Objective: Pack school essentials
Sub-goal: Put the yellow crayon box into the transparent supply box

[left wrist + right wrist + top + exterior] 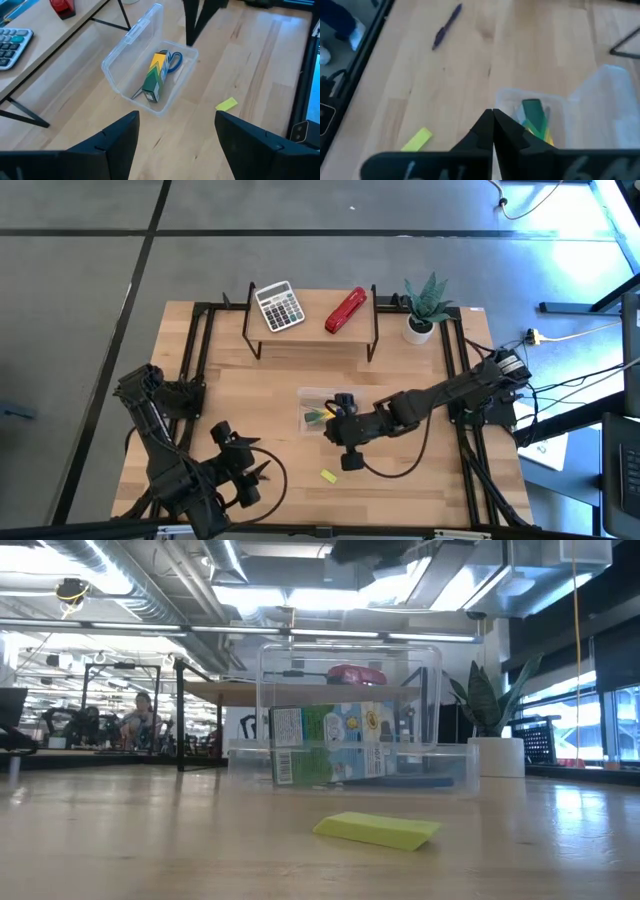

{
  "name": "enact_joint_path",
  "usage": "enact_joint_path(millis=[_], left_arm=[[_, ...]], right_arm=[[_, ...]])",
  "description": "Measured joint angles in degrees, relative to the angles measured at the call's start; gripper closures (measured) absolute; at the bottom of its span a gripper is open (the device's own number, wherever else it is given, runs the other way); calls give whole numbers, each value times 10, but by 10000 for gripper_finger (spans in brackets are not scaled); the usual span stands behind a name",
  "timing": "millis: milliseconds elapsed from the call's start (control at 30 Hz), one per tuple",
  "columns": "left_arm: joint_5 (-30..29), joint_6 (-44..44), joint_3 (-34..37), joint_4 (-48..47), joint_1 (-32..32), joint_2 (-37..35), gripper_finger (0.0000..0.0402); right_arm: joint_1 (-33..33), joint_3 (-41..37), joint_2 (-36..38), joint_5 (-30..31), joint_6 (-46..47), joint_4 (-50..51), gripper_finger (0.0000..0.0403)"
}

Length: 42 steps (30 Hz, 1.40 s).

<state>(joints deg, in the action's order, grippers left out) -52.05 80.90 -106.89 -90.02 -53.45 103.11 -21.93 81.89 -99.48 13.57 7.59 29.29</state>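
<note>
A clear plastic case (318, 408) lies open on the table, its lid (132, 35) standing up. Inside it lie the yellow-green printed box (156, 75) and the blue-handled scissors (175, 60). The tiny yellow block (328, 475) lies flat on the table, nearer than the case. The purple pen (447, 26) lies on bare wood, seen clearly only in the right wrist view. My right gripper (492, 122) is shut and hovers above the case's near side, empty. My left gripper (177, 145) is open at the near-left, facing the case.
A low rack at the far edge carries a grey calculator (279, 306) and a red stapler (346, 310). A potted plant (425, 305) stands at the far right. Black frame rails run along both sides. Bare wood lies around the yellow block (378, 829).
</note>
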Motion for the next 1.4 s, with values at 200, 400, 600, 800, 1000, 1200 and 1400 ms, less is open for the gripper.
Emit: enact_joint_path(millis=[200, 400, 600, 800, 1000, 1200, 1400], left_arm=[[0, 0, 0, 0, 1, 0, 148], [0, 1, 0, 0, 6, 0, 148], [0, 0, 0, 0, 16, 0, 148], [3, 0, 0, 0, 22, 0, 148], [5, 0, 0, 0, 22, 0, 148], [5, 0, 0, 0, 22, 0, 148], [5, 0, 0, 0, 22, 0, 148]], right_arm=[[6, -57, 0, 32, -34, -49, 398], [11, -103, -8, 96, -38, -60, 399], [24, -128, -9, 126, -35, -60, 399], [27, -129, -9, 152, -36, -64, 399], [27, -128, -20, 149, -36, -62, 398], [27, -128, -31, 152, -35, -64, 398], [30, -128, -33, 156, -34, -67, 398]])
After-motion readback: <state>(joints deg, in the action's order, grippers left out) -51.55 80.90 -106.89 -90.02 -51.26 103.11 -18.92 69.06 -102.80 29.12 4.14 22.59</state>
